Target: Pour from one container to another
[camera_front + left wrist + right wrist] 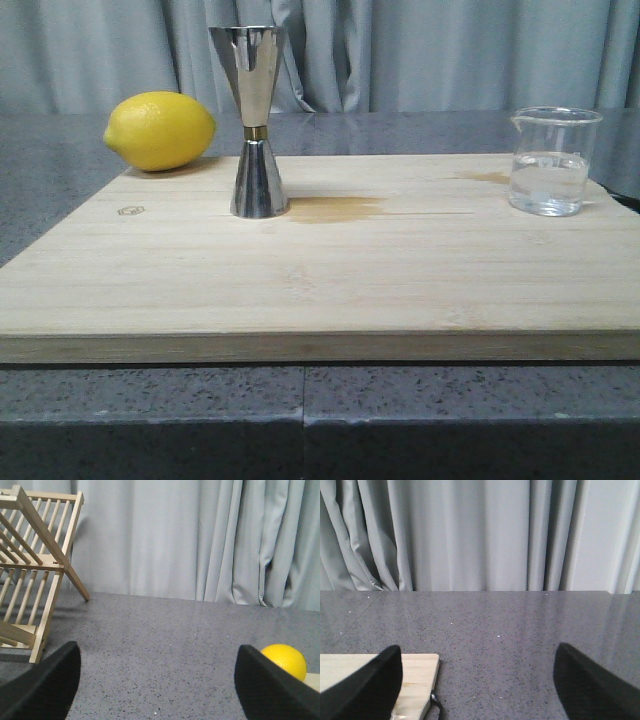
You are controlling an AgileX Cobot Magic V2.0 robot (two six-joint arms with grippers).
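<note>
A small clear glass beaker (pixel 553 162) with some clear liquid stands upright at the right rear of the wooden board (pixel 320 280). The tall steel jigger (pixel 254 121) with a gold band at its waist stands upright left of centre on the board. Neither gripper shows in the front view. My left gripper (pixel 159 680) is open over the grey counter, with nothing between its black fingers. My right gripper (pixel 479 677) is open too, over the counter beside a corner of the board (pixel 420 672). The jigger is out of both wrist views, but the beaker's rim just shows in the right one.
A yellow lemon (pixel 160 130) lies at the board's far left corner, also the lemon (pixel 285 661) in the left wrist view. A brown wet stain (pixel 335 208) marks the board beside the jigger. A wooden dish rack (pixel 35 570) stands on the counter. Grey curtains hang behind.
</note>
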